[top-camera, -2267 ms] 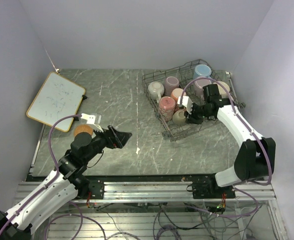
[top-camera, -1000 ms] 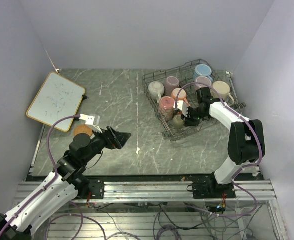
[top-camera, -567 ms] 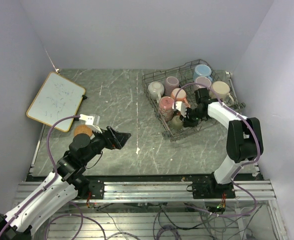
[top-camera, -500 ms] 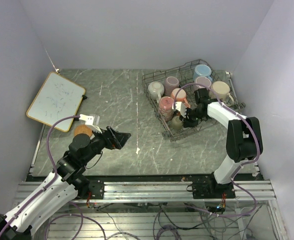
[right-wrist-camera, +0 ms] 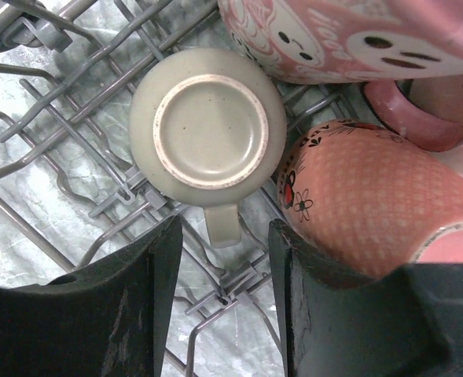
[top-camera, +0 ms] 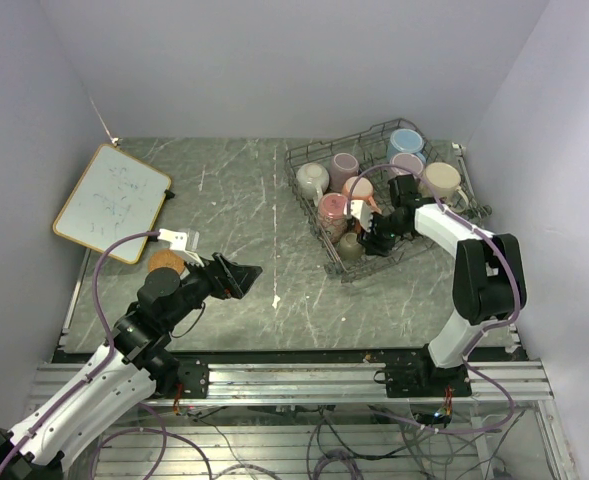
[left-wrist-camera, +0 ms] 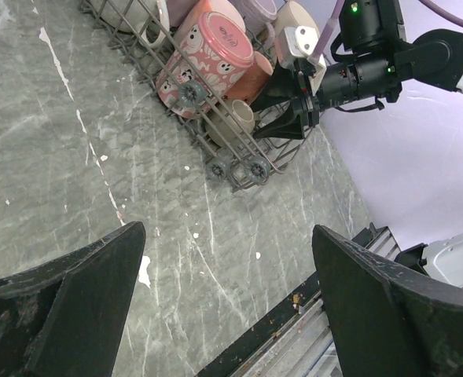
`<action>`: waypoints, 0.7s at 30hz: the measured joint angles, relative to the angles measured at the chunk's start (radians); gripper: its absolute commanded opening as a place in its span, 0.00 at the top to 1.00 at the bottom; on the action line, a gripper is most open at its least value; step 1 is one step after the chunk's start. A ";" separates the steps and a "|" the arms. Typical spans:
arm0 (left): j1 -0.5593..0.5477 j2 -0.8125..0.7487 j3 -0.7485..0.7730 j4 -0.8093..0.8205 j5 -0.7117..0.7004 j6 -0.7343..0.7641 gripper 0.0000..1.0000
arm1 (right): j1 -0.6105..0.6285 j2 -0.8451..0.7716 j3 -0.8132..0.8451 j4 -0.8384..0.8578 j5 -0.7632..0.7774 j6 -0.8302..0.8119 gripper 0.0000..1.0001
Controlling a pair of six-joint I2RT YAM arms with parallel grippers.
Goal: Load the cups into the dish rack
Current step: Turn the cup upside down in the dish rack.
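The grey wire dish rack (top-camera: 311, 212) stands at the back right and holds several mugs: light blue (top-camera: 406, 141), mauve (top-camera: 408, 162), cream (top-camera: 440, 178), peach (top-camera: 358, 188) and pink floral (top-camera: 332, 211). A small olive-brown mug (right-wrist-camera: 207, 129) sits upside down on the tines near the rack's near corner (top-camera: 350, 243). My right gripper (right-wrist-camera: 225, 298) is open just behind it, one finger on each side of its handle without touching it. My left gripper (top-camera: 249, 272) is open and empty over the table, far left of the rack.
A wood-framed whiteboard (top-camera: 112, 202) lies at the far left. A cork coaster (top-camera: 166, 263) lies near my left arm. The peach mug (right-wrist-camera: 357, 196) and pink mug (right-wrist-camera: 333, 35) crowd my right finger.
My right gripper has moved left and lower into the rack, and the olive mug has shifted with it toward the near corner. My left arm has not moved.
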 measured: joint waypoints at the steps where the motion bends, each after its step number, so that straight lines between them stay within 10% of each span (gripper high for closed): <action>1: 0.000 0.000 0.000 0.000 0.000 0.000 0.03 | 0.000 -0.003 0.000 0.003 0.000 0.002 0.51; 21: 0.000 0.055 0.143 -0.121 -0.021 0.045 0.00 | -0.001 -0.518 -0.104 0.004 -0.124 0.174 0.37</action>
